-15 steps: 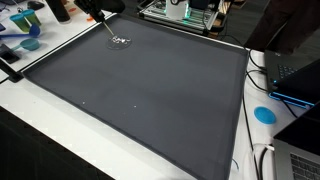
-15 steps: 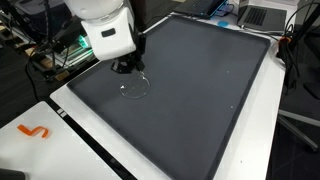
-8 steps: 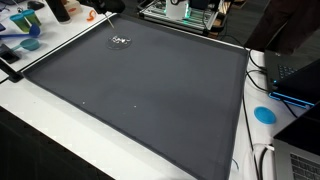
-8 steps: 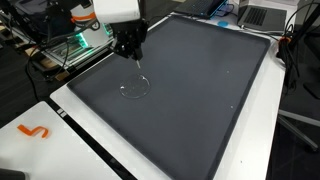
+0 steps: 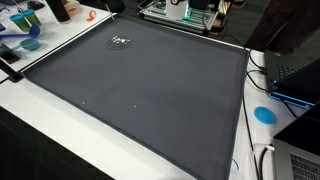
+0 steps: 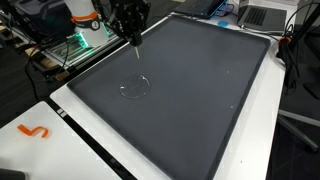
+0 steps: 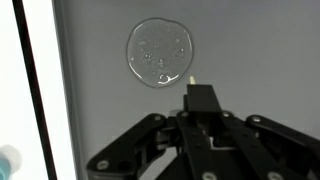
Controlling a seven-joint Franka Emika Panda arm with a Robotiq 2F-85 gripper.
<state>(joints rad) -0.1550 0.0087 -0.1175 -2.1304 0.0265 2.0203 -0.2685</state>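
My gripper (image 6: pixel 133 40) hangs well above the grey surface (image 6: pixel 210 100) with its jaws drawn together. In the wrist view no gap shows between them. A thin pale stick juts out from between the fingertips, pinched there. Besides the stick, the thing nearest to me is a clear disc (image 7: pixel 160 52), round, thin and slightly bumpy. It lies flat on the surface near one corner, a little way in from the edge that runs along the black strip (image 7: pixel 38 90) and the white table (image 6: pixel 60 150). In one exterior view it shows only as a faint ring, in the other as a clear patch with bright glints. It is apart from my fingers: in the wrist view it sits just ahead of the tip, and in an exterior view it lies below me and a little nearer to that edge. I judge this to be a stand-off, with the tool lifted clear and the disc lying free and untouched. Any move onto the disc with the held stick would call for the jaws to stay shut, since spreading them would let the stick go. It would also call for a straight descent, shifted slightly to centre over the ring. The disc looks thin and lies tight to the surface, so a grasp would need one finger worked in at its rim. Its clearness makes that rim hard to judge.
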